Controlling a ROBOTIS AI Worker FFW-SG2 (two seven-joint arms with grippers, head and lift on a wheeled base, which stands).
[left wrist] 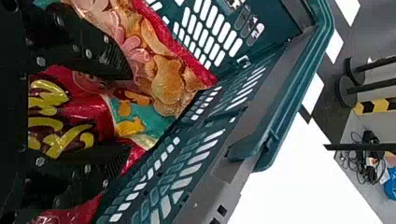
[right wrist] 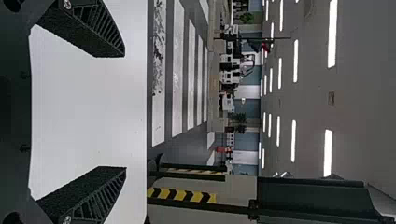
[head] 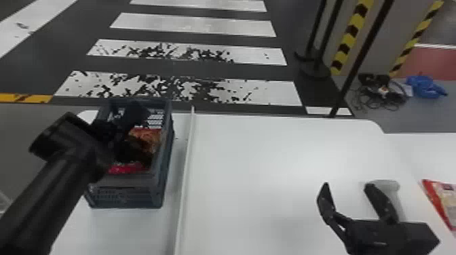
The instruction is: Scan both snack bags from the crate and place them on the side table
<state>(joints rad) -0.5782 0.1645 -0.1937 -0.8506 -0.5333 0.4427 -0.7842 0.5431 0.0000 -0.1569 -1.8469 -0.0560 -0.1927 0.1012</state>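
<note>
We see a dark floor (head: pixel 190 69) with broad white stripes, some badly worn, stretching away beyond the work area. In front of it we have the large white table (head: pixel 264 162), with a thin raised strip (head: pixel 186 169) crossing it from near to far, and at our right a white side table (head: pixel 437 149). Left of the strip stands the blue-grey crate (head: pixel 130 196), upright, its walls pierced with slots. Our left gripper (head: pixel 110 130) is down inside it; in the left wrist view the left gripper's (left wrist: pixel 122 121) fingers stand well apart, with part of a shiny red snack bag (left wrist: pixel 70 116), yellow-lettered and printed with orange chips, between them. We cannot tell whether they press on it, nor whether all the packaging in the crate is one bag. Our right gripper (head: pixel 347 184) is above the near right part of the large table, its fingers wide apart and nothing between them. At the right edge of the head view, a red and pale bag (head: pixel 449 200) lies on the side table. Smaller still, a pale grey scanner (head: pixel 390 185) shows just beside one right finger, partly hidden by it; we cannot tell whether they touch.
</note>
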